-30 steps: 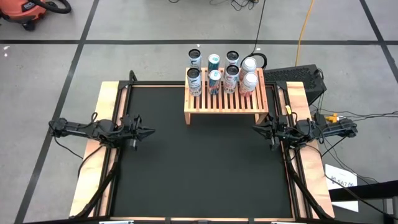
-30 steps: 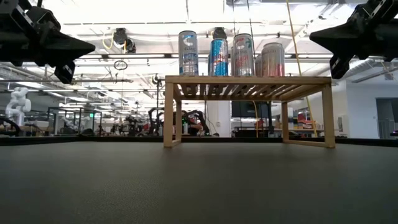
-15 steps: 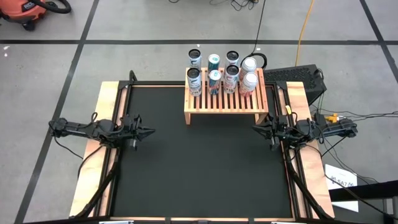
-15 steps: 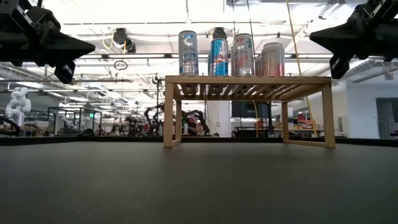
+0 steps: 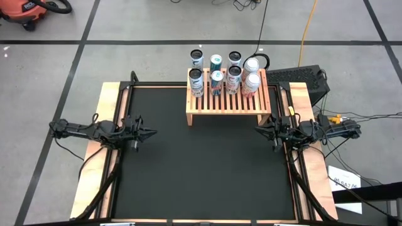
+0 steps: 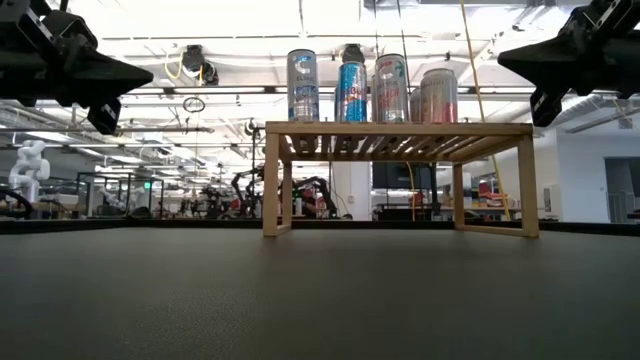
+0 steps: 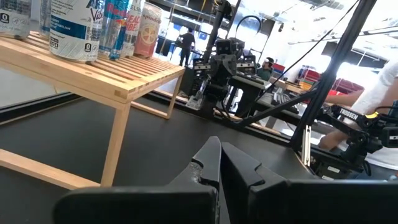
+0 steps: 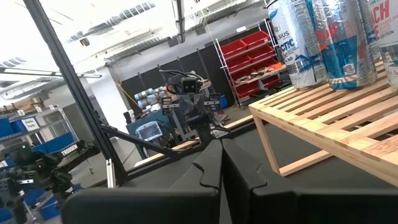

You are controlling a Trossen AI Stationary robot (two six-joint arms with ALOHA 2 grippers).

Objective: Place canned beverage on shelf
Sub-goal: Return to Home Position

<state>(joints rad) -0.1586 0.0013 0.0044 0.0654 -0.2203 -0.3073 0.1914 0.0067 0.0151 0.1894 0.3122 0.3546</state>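
The light-wood slatted shelf (image 5: 228,100) stands on its side legs at the far middle of the black table. Several beverage cans (image 5: 217,80) stand upright on its far part; they also show in the low view (image 6: 350,91). My left gripper (image 5: 152,132) hovers shut and empty at the table's left edge, pointing right; in its wrist view the fingers (image 7: 220,152) meet. My right gripper (image 5: 258,130) hovers shut and empty at the right edge, pointing left; its fingers (image 8: 221,149) meet too.
The black mat (image 5: 201,169) lies bare in front of the shelf. Wooden frame rails (image 5: 107,157) run along both table sides. A person's sleeve (image 7: 385,87) shows beyond the table in the left wrist view.
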